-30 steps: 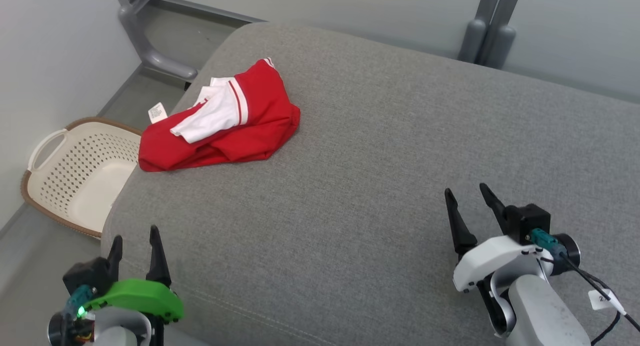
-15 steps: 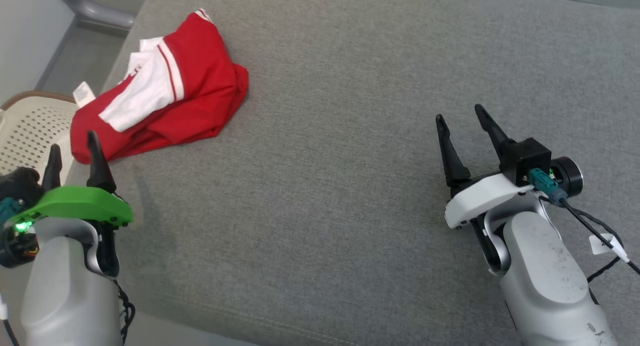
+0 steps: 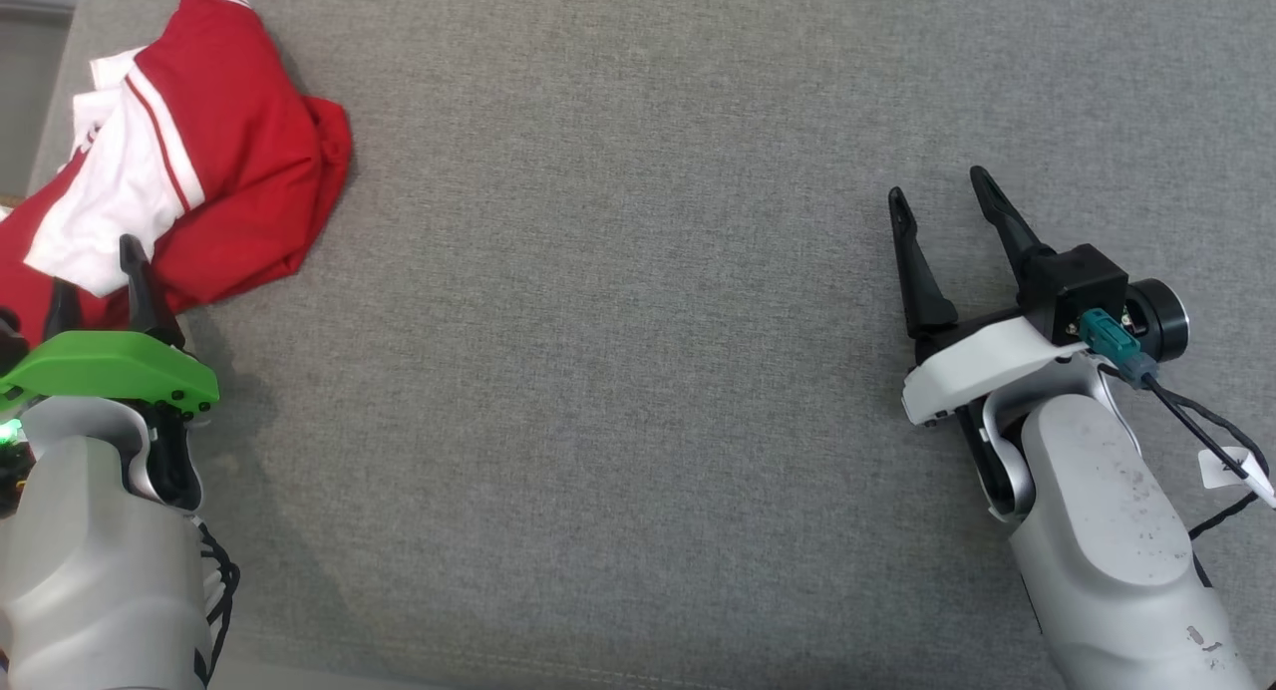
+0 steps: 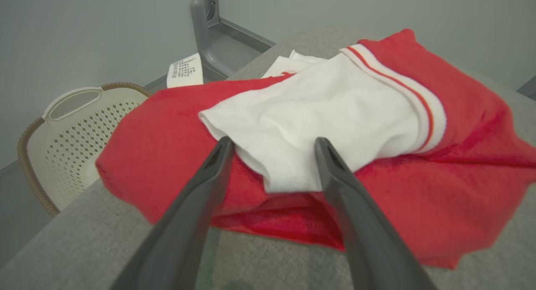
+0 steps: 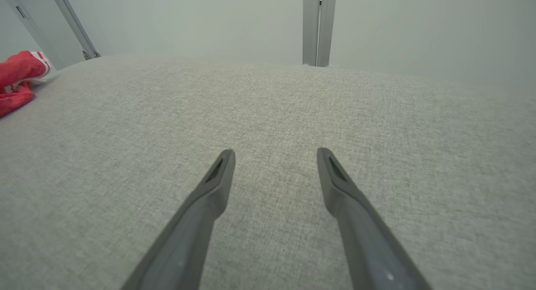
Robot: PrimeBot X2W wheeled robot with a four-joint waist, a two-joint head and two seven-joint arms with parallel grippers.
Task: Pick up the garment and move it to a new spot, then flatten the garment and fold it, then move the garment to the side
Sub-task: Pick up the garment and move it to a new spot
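Observation:
A crumpled red garment [image 3: 239,172] with a white striped part lies at the far left of the grey cushion [image 3: 618,321]. In the left wrist view the garment [image 4: 418,172] lies just ahead of the fingers, its white fold [image 4: 318,130] between their tips. My left gripper [image 3: 95,271] is open, close to the garment's near edge, nothing held. My right gripper [image 3: 937,196] is open over bare cushion far to the right. From the right wrist, the garment [image 5: 16,78] is a small red patch at the far left, and the right gripper [image 5: 274,156] hovers above fabric.
A cream perforated laundry basket [image 4: 71,135] with a brown rim stands on the floor beyond the cushion's left edge. A grey metal frame leg [image 4: 209,30] rises behind the garment. A pale wall and another upright post [image 5: 316,26] stand behind the cushion.
The head camera has tilted down and turned, so the scene shifted left and up. My left gripper has come close to the garment's near edge. Both grippers stay open.

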